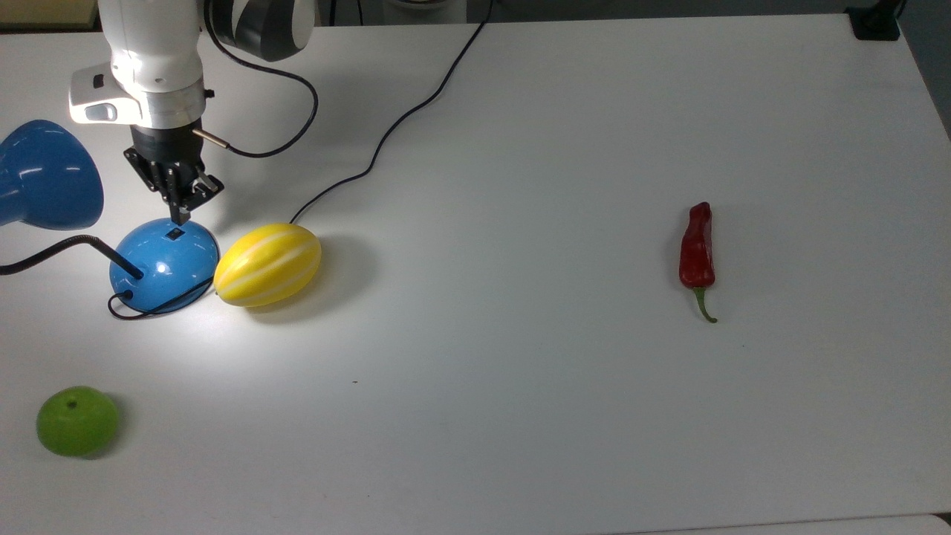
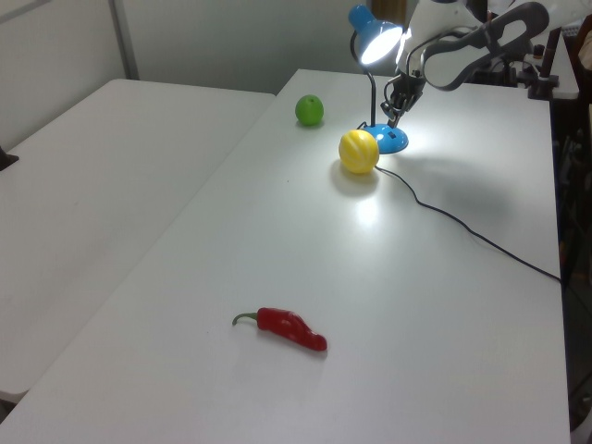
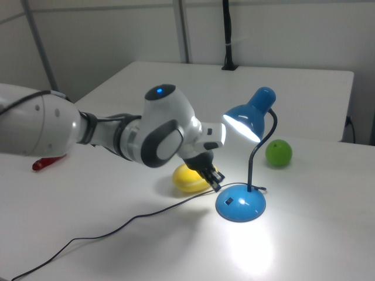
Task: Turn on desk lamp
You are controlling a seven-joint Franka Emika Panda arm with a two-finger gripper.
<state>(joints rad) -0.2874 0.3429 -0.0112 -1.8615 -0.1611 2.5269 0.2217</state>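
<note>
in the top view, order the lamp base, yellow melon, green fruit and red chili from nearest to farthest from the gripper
1. Lamp base, just below the gripper in the top view.
2. Yellow melon, to the base's right in the top view, touching or nearly touching it.
3. Green fruit, near the top view's lower left corner.
4. Red chili, far to the top view's right.

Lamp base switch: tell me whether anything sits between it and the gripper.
Nothing visible does. The gripper hangs just above the back edge of the lamp base, with the small dark switch uncovered right below it. The yellow melon lies beside the base on the top view's right, off that path.
</note>
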